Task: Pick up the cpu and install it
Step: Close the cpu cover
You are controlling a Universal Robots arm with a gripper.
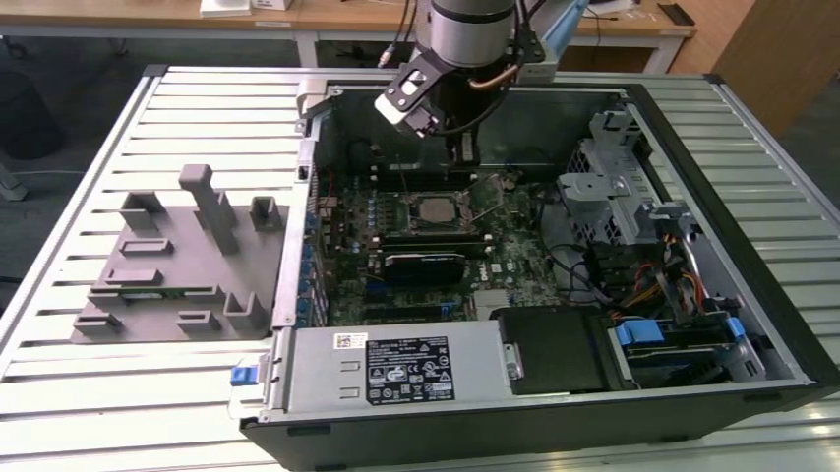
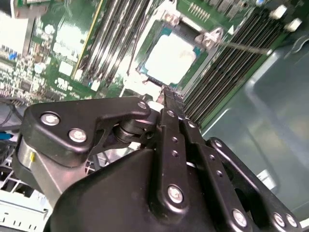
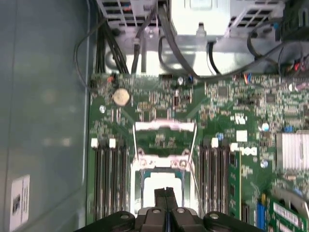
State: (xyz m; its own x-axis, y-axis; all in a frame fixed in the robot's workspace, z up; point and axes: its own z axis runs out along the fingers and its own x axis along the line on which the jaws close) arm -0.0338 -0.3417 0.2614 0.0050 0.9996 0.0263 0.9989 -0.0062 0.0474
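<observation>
An open computer case (image 1: pixel 525 438) lies on its side on a slatted metal table (image 1: pixel 118 393), and the arm reaches down into it from above. The gripper (image 1: pixel 461 162) hangs over the board (image 1: pixel 512 265), just above the far edge of the socket (image 2: pixel 164 19).

The cpu (image 1: pixel 431 208) is not in the gripper. It lies flat inside the socket, its silver top glaring bright in both wrist views (image 2: pixel 171 60) (image 3: pixel 159 184). The load plate (image 3: pixel 164 126) stands swung up beside it, so the chip is uncovered.

In both wrist views the two black fingers are pressed together, with only a thin seam between them and nothing caught there (image 2: pixel 166 91) (image 3: pixel 165 192). Their tips come down at the chip's edge; whether they actually touch it I can't quite make out from these angles.

Banks of memory slots (image 3: pixel 108 179) run along both sides of the socket, and a coin cell (image 3: pixel 121 96) sits on the board beyond the load plate.

As for writing: the grey power supply (image 1: pixel 315 369) at the near end of the case carries a large black label (image 1: pixel 409 372) dense with white print and marks. A small white sticker (image 3: pixel 17 203) is stuck to the inside case wall. None of that print can be made out from here. A grey jig (image 1: pixel 164 275) with upright posts lies on the table at the exterior view's left, well apart from the gripper.
</observation>
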